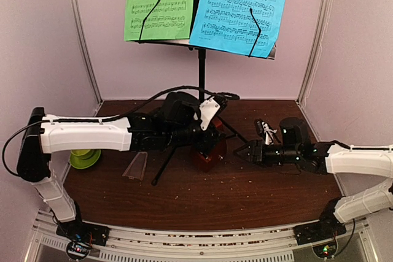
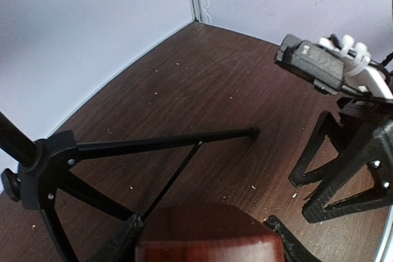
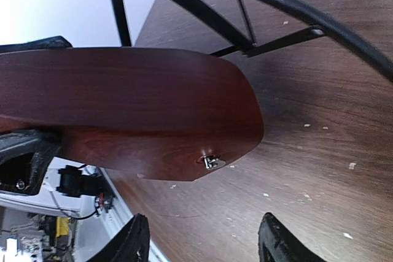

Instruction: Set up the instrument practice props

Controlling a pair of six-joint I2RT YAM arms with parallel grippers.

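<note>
Two claws of mine were in shot, both well above the brown table (image 1: 245, 204). Far left, a lime cup and saucer (image 1: 85, 157) sat by the wall, partly hidden by my left arm. Just right of it the clear cover (image 1: 136, 167) lay on the wood, off the metronome and well apart from it. My left claw (image 2: 206, 236) reached across to mid-table and was clenched on the metronome (image 3: 135, 105), one black finger (image 2: 126, 237) against each flank of the red-brown body; whether it stood flat on the table I could not tell. A small metal fitting (image 3: 210, 162) showed on its near face. Right behind it stood the music stand (image 1: 201, 72), tripod legs spread on the wood, one leg running past the metronome. Up on the stand's desk the green sheet (image 1: 161, 1) sat on the left and the blue sheet (image 1: 241, 4) on the right, each pinned by a thin black wire arm. My right claw (image 3: 202, 240) was released, jaws spread with nothing between them, tips pointing at the metronome from just beside it, not touching.
</note>
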